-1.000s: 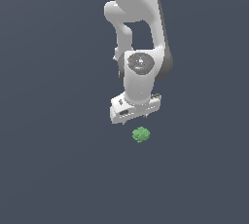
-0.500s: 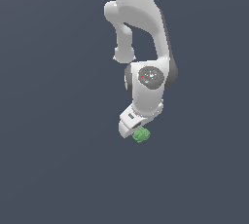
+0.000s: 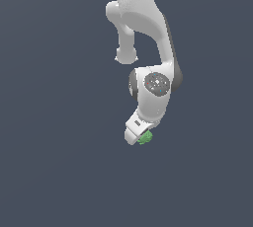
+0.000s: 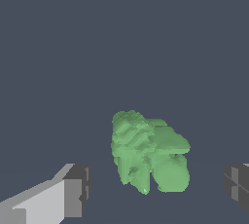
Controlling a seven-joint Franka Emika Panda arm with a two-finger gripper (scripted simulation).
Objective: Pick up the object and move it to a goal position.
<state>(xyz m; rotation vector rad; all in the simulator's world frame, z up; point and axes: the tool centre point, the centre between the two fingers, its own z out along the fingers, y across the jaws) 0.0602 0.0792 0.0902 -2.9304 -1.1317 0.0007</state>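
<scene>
The object (image 4: 148,151) is a small bright green lumpy blob resting on the dark grey floor. In the wrist view it lies between my two fingers (image 4: 73,196), with a clear gap on each side. My gripper (image 4: 158,189) is open and touches nothing. In the exterior view the white hand (image 3: 136,131) has come down tilted over the object (image 3: 145,137), which peeks out at its lower edge on the exterior view's right. The fingertips themselves are hidden there behind the hand.
The white arm (image 3: 143,33) reaches down from above in the exterior view. Around it is only the flat dark grey floor (image 3: 54,171).
The arm has lowered and tilted toward the object. A second ago the hand hung above the blob; now it sits right over it, partly covering it.
</scene>
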